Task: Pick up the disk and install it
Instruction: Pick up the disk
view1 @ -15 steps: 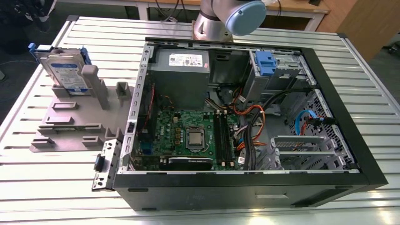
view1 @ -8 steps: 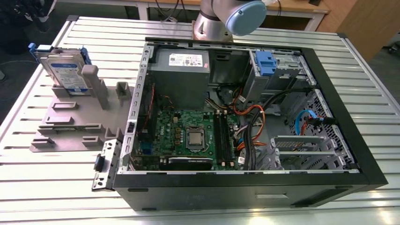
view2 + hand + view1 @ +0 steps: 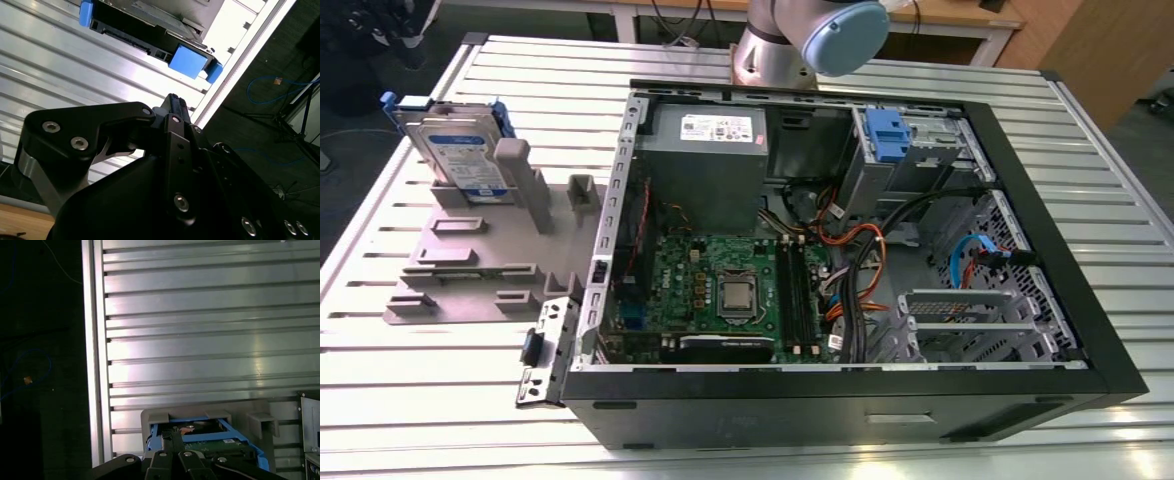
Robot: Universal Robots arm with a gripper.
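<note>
Noted the disk (image 3: 454, 150) standing on edge in the grey slotted stand (image 3: 467, 250), at the exterior view's left. Placed both on the slatted aluminium surface (image 3: 440, 400), beside the open computer case (image 3: 1047, 250) and apart from it. Saw blue carrier rails along the disk's sides and the white-and-blue label facing the exterior camera.

Located the tool (image 3: 172, 437) in the first wrist view, close above the upper edge of the disk (image 3: 210, 442). Checked the second wrist view: tool (image 3: 175, 100) near the disk (image 3: 145, 30), bare surface between, not touching. Read the tool as pressed together, pinching nothing.

Looked over the case interior: motherboard (image 3: 720, 290), power supply (image 3: 707, 150), loose cabling, and a drive bay at the far corner carrying a small blue clip (image 3: 887, 135). Found no silver drive seated there.

Judged the task to be at its outset: tool placed near the disk, no grasp, no lift, no install. Counted as left, as far as visible, the whole pick and the whole fitting into the case.
</note>
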